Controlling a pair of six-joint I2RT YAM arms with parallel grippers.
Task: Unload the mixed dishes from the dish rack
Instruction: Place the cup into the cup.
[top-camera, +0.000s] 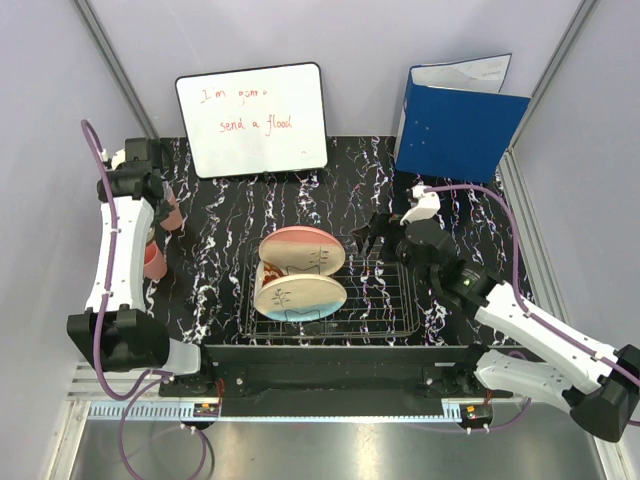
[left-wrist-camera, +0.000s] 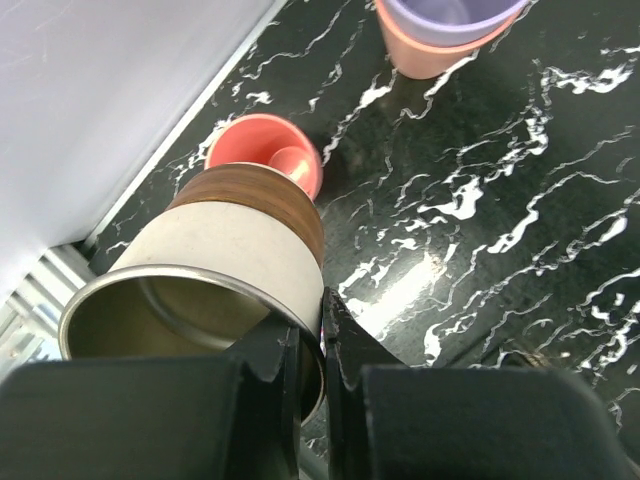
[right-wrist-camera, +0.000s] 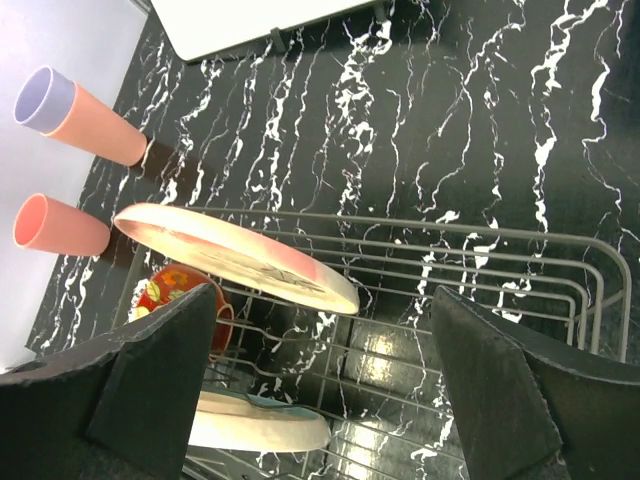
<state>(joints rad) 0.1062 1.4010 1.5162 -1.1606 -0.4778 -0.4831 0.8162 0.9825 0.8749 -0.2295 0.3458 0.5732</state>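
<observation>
My left gripper (left-wrist-camera: 322, 305) is shut on the rim of the cream-and-brown bowl (left-wrist-camera: 230, 240), one finger inside its metal lining and one outside, well above the tabletop at the far left. Beyond it stand a pink tumbler (left-wrist-camera: 265, 150) (top-camera: 155, 262) and a lavender tumbler nested in a pink one (left-wrist-camera: 450, 25) (top-camera: 172, 213). A cream-pink plate and a cream-blue plate lean on edge in the left half of the black wire dish rack (top-camera: 392, 300). My right gripper (right-wrist-camera: 330, 380) (top-camera: 365, 232) hangs open above the rack's back right part, right of the nearer plate (right-wrist-camera: 235, 258), holding nothing.
A red flowered cup (right-wrist-camera: 172, 292) sits in the rack between the plates. A white board (top-camera: 252, 118) and a blue folder (top-camera: 458, 125) stand along the back. Grey walls close in both sides of the black marbled table (top-camera: 260, 205).
</observation>
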